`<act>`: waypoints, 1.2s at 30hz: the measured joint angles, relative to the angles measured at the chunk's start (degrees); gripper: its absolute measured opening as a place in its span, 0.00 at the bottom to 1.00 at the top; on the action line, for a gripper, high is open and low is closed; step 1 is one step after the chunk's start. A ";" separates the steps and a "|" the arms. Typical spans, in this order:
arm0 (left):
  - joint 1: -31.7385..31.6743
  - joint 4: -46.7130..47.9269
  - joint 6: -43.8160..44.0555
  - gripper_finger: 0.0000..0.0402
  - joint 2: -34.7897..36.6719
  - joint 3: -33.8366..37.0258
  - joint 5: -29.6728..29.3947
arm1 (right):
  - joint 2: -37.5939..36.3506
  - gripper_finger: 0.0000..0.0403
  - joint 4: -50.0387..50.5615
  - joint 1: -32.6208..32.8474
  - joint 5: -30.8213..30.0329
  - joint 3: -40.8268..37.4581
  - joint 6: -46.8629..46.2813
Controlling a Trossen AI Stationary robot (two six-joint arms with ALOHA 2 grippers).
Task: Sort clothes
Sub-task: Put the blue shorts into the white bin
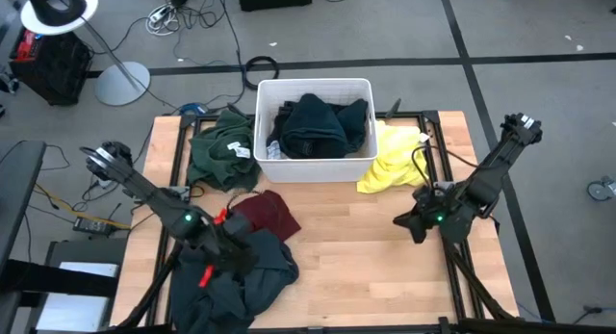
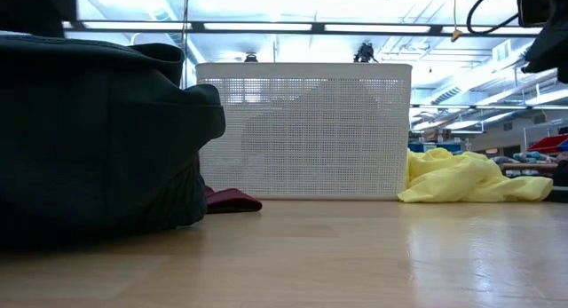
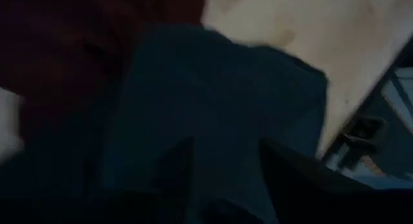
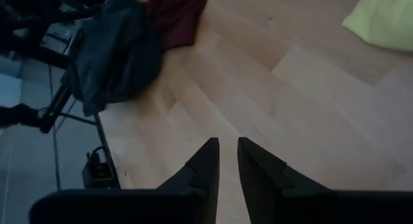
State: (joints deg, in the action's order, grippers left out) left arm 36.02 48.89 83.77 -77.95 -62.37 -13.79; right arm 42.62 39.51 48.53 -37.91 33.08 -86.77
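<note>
Wooden table (image 1: 366, 247) under clothes (image 1: 252, 267), tub (image 1: 315, 87)

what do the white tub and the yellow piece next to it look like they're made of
White tub: likely rigid plastic, matte; its wall is a fine grid of perforations, with dark contents showing through. Yellow piece: soft fabric, probably a light knit; it lies crumpled in loose folds on the table.

The left gripper (image 1: 223, 245) is being held low at about seven o'clock on the table, fingers parted. The right gripper (image 4: 227, 161) is being held at about four o'clock, fingers narrowly apart, pointed towards nine o'clock.
</note>
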 joint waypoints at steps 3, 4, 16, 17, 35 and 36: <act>-0.01 -3.60 0.75 0.47 -2.76 0.00 1.43 | -1.15 0.15 -0.01 0.00 0.02 0.00 2.67; -0.03 -3.69 0.97 0.47 -3.60 0.00 1.41 | -1.37 0.14 -0.02 0.00 0.02 0.00 3.17; -2.14 -1.81 5.27 0.42 -15.45 0.02 8.80 | -1.69 0.13 -1.08 0.00 1.53 -0.02 7.40; -2.28 -2.27 5.27 0.37 -16.10 0.02 9.44 | -1.69 0.13 -1.57 0.00 1.59 -0.02 7.97; -2.09 13.06 1.87 0.00 -15.72 -26.84 -7.05 | -1.65 0.12 -4.78 0.00 3.06 -0.02 16.72; -1.94 14.98 1.37 0.00 -15.71 -29.23 -8.94 | -1.63 0.12 -4.72 0.00 3.06 -0.02 18.06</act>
State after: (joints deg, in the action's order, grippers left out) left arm 34.08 63.88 85.14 -93.67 -91.60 -22.73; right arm 40.99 34.79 48.53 -34.85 33.06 -68.71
